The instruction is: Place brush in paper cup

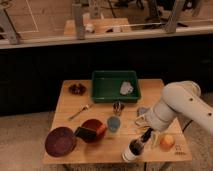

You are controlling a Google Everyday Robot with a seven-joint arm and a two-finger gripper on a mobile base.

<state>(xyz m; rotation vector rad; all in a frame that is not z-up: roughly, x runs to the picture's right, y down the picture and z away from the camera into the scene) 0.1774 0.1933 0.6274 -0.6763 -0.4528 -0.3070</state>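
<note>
The paper cup (129, 153) stands upright near the table's front edge, right of centre. A dark shape that looks like the brush (136, 145) sticks out of its mouth, leaning to the right. My gripper (146, 135) hangs from the white arm (175, 107) just above and to the right of the cup's rim, right at the dark shape's upper end. I cannot tell whether it still touches the brush.
A green tray (102, 92) holding a pale crumpled thing (126, 88) stands at the back. A blue cup (114, 123), metal cup (118, 107), fork (80, 111), red bowl (96, 128), maroon plate (60, 141), dark small dish (76, 89) and orange fruit (167, 142) are on the table (75, 102).
</note>
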